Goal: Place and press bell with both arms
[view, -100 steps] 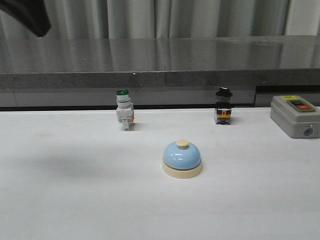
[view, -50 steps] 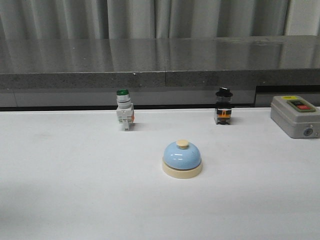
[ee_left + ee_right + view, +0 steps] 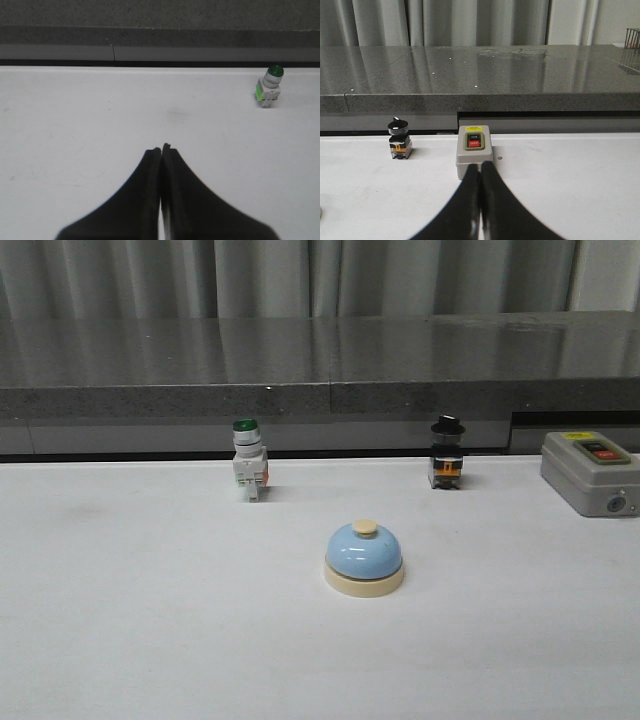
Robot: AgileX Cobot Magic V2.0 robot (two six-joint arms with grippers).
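Note:
The bell (image 3: 364, 556), light-blue dome on a cream base with a cream button, stands upright near the middle of the white table in the front view. No arm shows in that view. In the left wrist view my left gripper (image 3: 161, 148) is shut with nothing between its black fingers, hanging over bare table, and the bell does not appear there. My right gripper (image 3: 480, 166) is also shut and empty, its tips in line with a grey switch box (image 3: 474, 150). A sliver of the bell shows at the left edge of the right wrist view.
A green-capped white push-button switch (image 3: 248, 460) (image 3: 269, 86) stands behind and left of the bell. A black-capped switch (image 3: 447, 452) (image 3: 399, 138) stands behind and right. The grey switch box (image 3: 588, 470) sits at the far right. A dark stone ledge (image 3: 320, 370) borders the table's back.
A dark arm part at the front view's top left corner earlier has left the view. The bell and switches have not moved.

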